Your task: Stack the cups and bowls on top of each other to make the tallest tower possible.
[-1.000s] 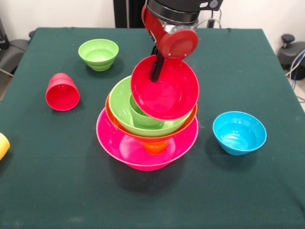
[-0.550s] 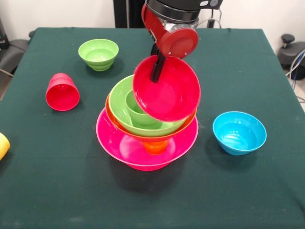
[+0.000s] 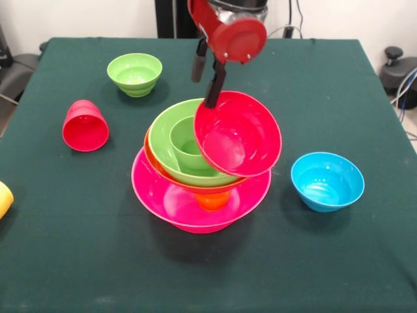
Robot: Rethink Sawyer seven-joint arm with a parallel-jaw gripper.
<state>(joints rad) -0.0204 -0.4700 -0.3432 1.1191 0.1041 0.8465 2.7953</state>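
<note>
The robot's claw (image 3: pixel 207 81) hangs open above the tower (image 3: pixel 201 176) at the middle of the green table (image 3: pixel 339 261), one finger just inside the rim of a tilted red bowl (image 3: pixel 238 134) that leans on the pile's right side, the other finger clear of it. Beneath sit a green cup (image 3: pixel 189 149), a large green bowl (image 3: pixel 166 147), an orange bowl (image 3: pixel 151 156) and a pink bowl (image 3: pixel 169 202). A blue bowl (image 3: pixel 327 181) stands right, a small green bowl (image 3: pixel 135 74) far left, a red cup (image 3: pixel 85 126) lies left, and a yellow cup (image 3: pixel 4 198) shows at the left edge.
</note>
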